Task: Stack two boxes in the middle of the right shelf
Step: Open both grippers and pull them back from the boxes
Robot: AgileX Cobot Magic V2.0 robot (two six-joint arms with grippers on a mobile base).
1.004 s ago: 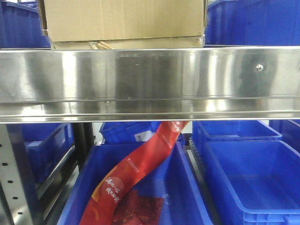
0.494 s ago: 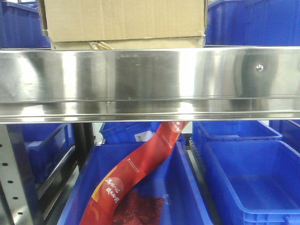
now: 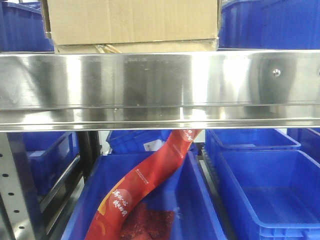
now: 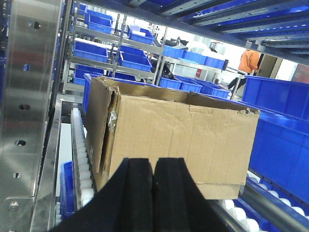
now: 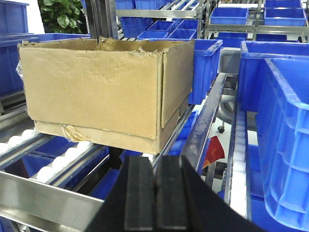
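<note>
Two brown cardboard boxes stand stacked on the shelf's white rollers. The large box (image 3: pixel 130 20) (image 4: pixel 183 130) (image 5: pixel 91 87) rests on the flatter box (image 3: pixel 150 47) (image 4: pixel 219 190) (image 5: pixel 96 136), which has a yellowish tape scrap at its left corner. The steel shelf rail (image 3: pixel 160 85) (image 5: pixel 48 195) runs in front of them. My left gripper (image 4: pixel 153 161) is shut and empty, held well back in front of the stack. Well back from the stack's front right corner, my right gripper (image 5: pixel 156 159) is also shut with nothing in it. Neither gripper touches a box.
Blue plastic bins (image 3: pixel 270 195) fill the level below and flank the stack (image 5: pixel 285 121). A red printed bag strip (image 3: pixel 150 175) hangs into the lower middle bin. A perforated steel upright (image 4: pixel 29 96) stands at the left. A person in orange (image 4: pixel 249 60) is far behind.
</note>
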